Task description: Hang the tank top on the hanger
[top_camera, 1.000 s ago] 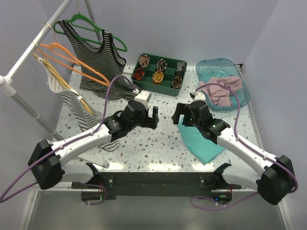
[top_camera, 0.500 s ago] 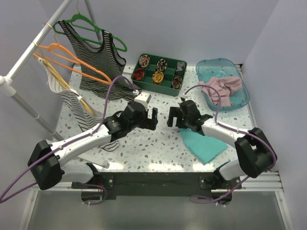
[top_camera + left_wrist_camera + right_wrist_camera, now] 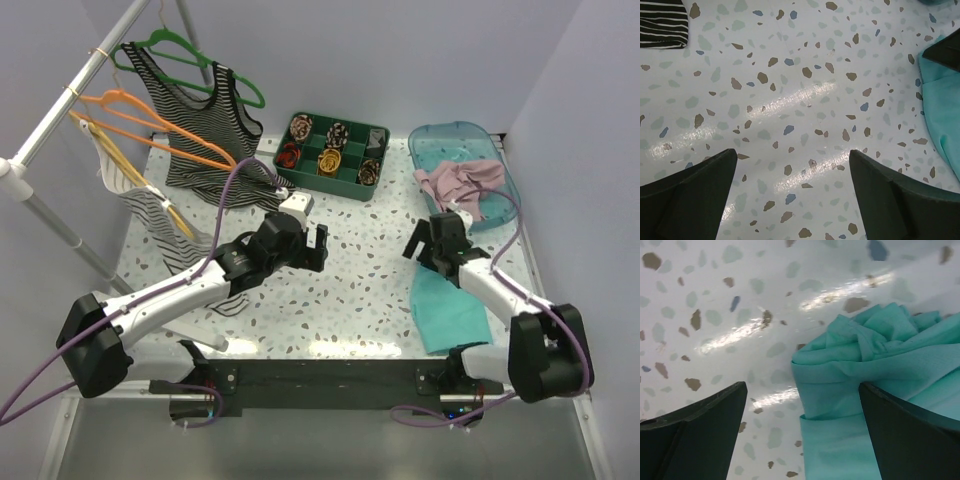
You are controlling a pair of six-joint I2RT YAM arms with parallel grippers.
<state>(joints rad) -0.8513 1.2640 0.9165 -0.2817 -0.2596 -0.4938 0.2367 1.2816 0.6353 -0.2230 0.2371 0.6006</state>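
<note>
Jaws on both arms stand wide apart and hold nothing. The tank top (image 3: 462, 182), a crumpled mauve heap, lies in the translucent blue tray (image 3: 450, 128) at the far right of the speckled table (image 3: 340, 300), one edge spilling over the tray's near rim. The orange hanger (image 3: 150, 125) hangs by its hook from the slanted metal rail (image 3: 70, 90) at the far left, well apart from the tank top, with its lower arm crossing in front of a striped tank top (image 3: 205, 125) that hangs on a green hanger (image 3: 190, 50). The left gripper (image 3: 318, 245) hovers near the middle of the table; its wrist view shows bare speckled surface between the two dark fingers (image 3: 685, 200). The right gripper (image 3: 422, 238) sits just in front of the tray, above the far end of a teal cloth (image 3: 450, 310), whose bunched folds fill the right part of the space between its fingers (image 3: 915, 435) in the wrist view. A green compartment box (image 3: 330, 150) of rolled items stands at the back, between the hanging clothes and the tray.
</note>
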